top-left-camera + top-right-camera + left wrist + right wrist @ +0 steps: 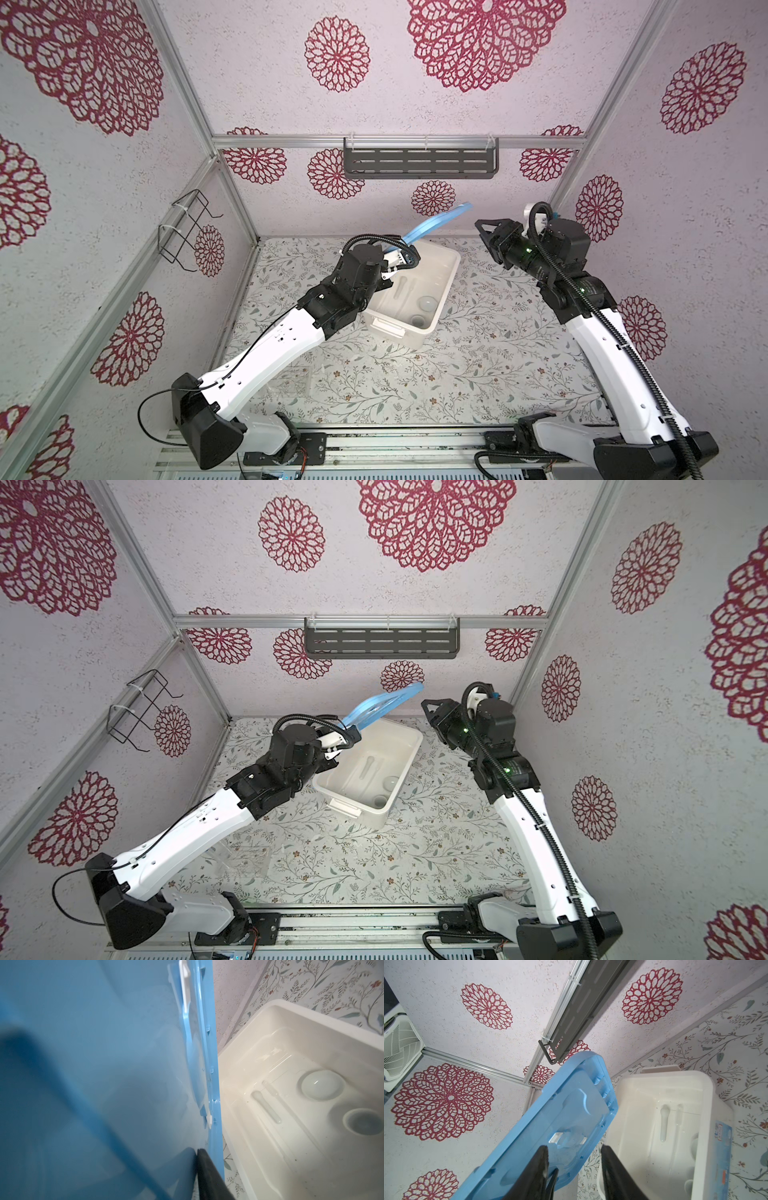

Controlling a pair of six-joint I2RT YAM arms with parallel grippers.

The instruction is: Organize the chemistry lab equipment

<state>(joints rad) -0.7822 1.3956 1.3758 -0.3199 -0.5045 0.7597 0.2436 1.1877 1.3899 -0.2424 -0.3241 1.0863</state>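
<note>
My left gripper (196,1150) is shut on the low edge of the flat blue lid (436,224), holding it tilted up over the far left corner of the white tub (451,266). In the tub lie a white pestle (266,1107), a thin clear tube (276,1093) beside it, and two small white bowls (322,1084) (363,1123). My right gripper (482,235) hangs open to the right of the lid's raised end, apart from it, with nothing held between its fingers (610,1167). A clear plastic rack (245,856) stands on the table at the front left.
A grey slotted shelf (419,164) hangs on the back wall above the tub. A black wire holder (187,228) is fixed to the left wall. The floral table top (478,365) runs to the metal rail at the front.
</note>
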